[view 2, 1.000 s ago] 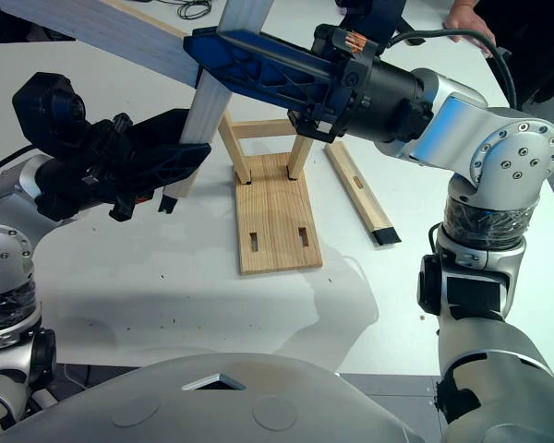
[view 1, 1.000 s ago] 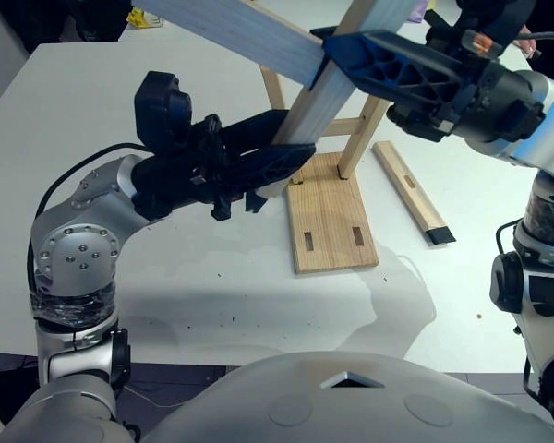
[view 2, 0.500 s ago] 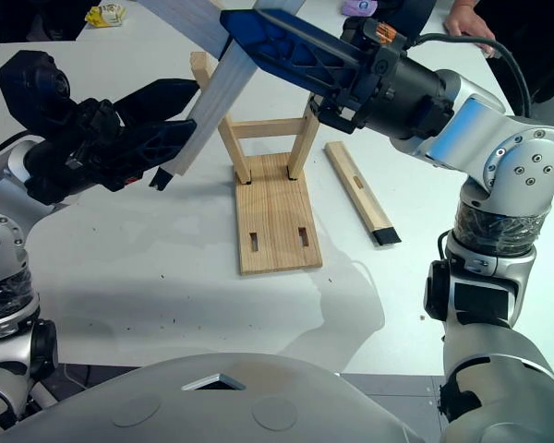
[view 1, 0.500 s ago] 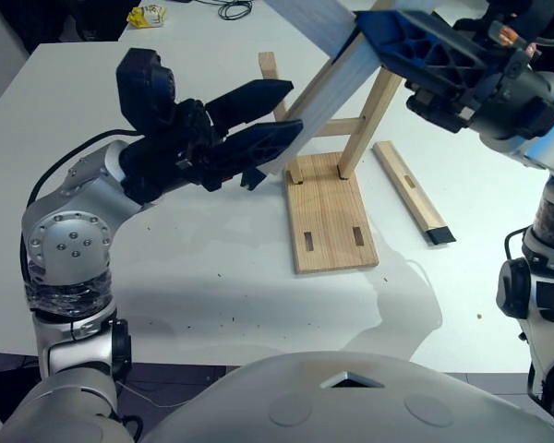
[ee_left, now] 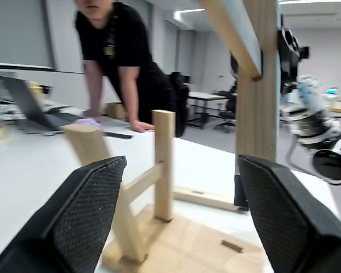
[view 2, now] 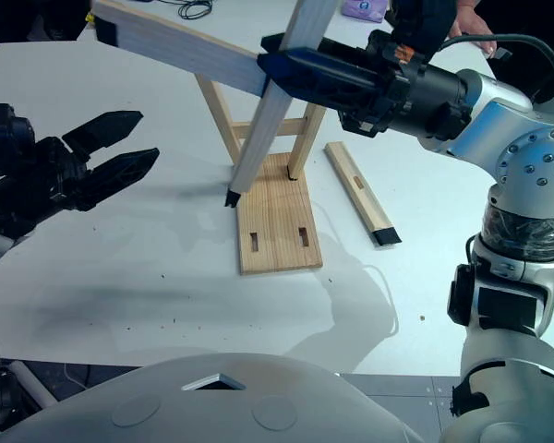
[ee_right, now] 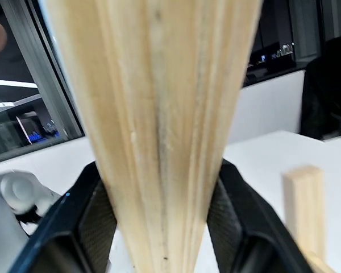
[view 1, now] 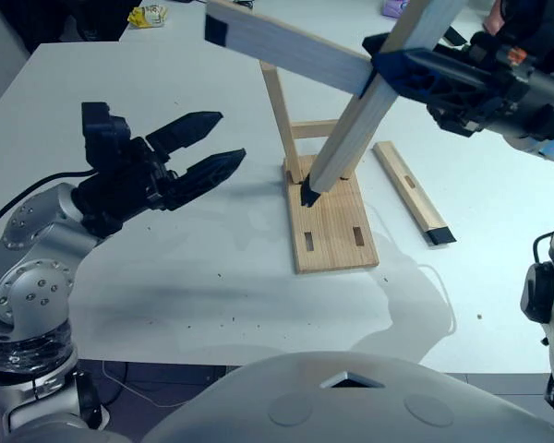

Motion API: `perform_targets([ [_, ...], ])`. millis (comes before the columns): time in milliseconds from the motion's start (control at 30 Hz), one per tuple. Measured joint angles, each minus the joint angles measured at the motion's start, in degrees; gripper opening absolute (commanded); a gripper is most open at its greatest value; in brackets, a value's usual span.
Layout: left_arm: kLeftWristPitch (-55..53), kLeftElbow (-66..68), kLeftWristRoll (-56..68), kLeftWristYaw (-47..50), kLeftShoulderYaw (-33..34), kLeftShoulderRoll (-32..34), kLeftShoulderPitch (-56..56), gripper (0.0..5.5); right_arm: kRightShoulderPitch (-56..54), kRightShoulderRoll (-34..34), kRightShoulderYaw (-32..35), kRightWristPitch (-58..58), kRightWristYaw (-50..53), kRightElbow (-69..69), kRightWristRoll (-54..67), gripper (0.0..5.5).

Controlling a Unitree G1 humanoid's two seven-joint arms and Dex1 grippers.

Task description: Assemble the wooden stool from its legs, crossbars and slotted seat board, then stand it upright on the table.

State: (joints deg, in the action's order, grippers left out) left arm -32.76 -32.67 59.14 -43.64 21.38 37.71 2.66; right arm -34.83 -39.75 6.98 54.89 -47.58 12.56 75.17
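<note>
Partly off-frame: leg with crossbar

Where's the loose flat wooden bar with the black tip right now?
The flat wooden bar with the black tip lies on the white table, just right of the slotted wooden seat board, not touching it.

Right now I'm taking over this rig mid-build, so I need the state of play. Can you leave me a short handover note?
Left gripper: open, empty, above the table, left of the seat board.
Right gripper: shut on a leg with its crossbar, held tilted, its black-tipped end over the board's left side, short of the near slots.
Done: first leg frame stands slotted into the board's far end.
Left: seat the held leg, with its crossbar, in one of the two empty near slots, fit the loose bar lying right of the board, stand the stool upright.
</note>
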Motion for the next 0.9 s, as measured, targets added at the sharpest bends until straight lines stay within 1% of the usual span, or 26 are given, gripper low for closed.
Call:
perform_targets([
  [100,2.76,-0.01,-6.25,0.24,-1.56,-1.71,5.28,3.6,3.86,-2.63,-4.03,-6.62,-10.08,0.74,-11.29,2.03],
  [200,4.09,0.62,-9.1,1.07,-3.55,-3.33,6.95,3.6,9.32,-4.84,-7.93,-14.67,-18.11,1.31,-21.73,2.03],
  [300,5.06,1.81,-10.15,2.53,-4.51,-5.51,6.87,3.6,14.48,-5.51,-11.13,-22.82,-22.44,0.94,-30.59,2.03],
  [367,5.08,2.09,-10.76,3.65,-5.35,-6.94,6.78,3.6,17.16,-5.15,-12.28,-26.5,-23.46,0.53,-34.31,2.03],
  [500,5.02,2.26,-10.74,4.6,-5.81,-7.64,6.39,3.6,20.15,-3.72,-11.68,-32.55,-24.36,1.03,-36.12,2.03],
  [667,4.67,4.05,-10.68,4.61,-5.8,-7.52,4.9,3.6,20.62,-2.9,-11.61,-36.31,-25.5,-0.12,-37.68,2.03],
  [900,3.76,4.28,-9.46,4.48,-5.34,-6.61,3.64,3.6,20.41,-4.43,-11.2,-33.22,-27.64,3.77,-36.93,2.03],
])
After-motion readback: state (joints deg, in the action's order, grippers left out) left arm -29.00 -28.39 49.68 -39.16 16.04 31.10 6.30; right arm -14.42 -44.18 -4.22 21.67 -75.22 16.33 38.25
